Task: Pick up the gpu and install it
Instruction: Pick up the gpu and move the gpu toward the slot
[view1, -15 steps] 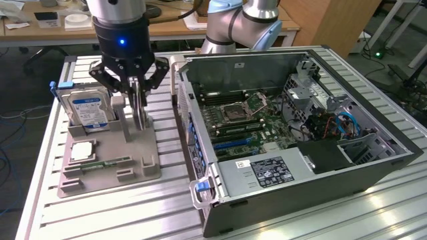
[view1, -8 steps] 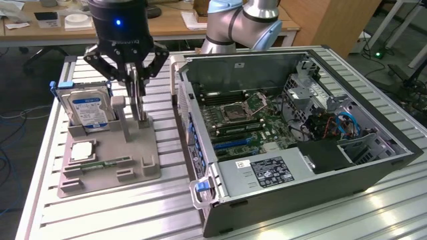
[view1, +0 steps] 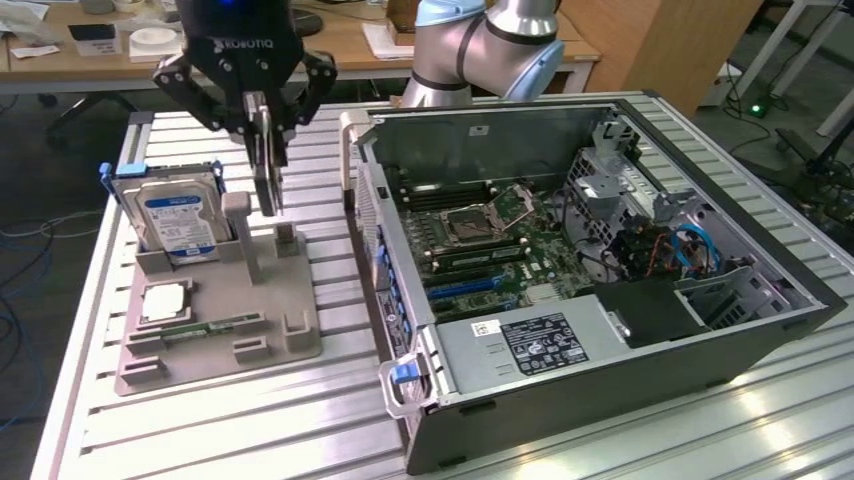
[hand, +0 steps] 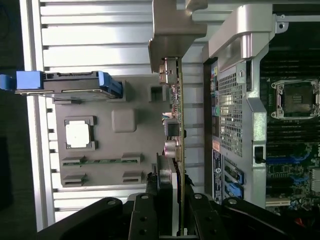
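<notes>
Above the grey stand (view1: 220, 335), the gripper (view1: 263, 112) pinches the card (view1: 268, 185) upright; I judge a straight, untilted lift is best.

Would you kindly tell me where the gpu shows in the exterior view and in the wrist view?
Exterior view: the gpu hangs edge-on in the claw, above the grey tray, to the exterior view's left of the case.
Wrist view: the gpu runs edge-on out of the claw, between tray and case.
Shared landmark: the hard drive standing in the tray.
</notes>
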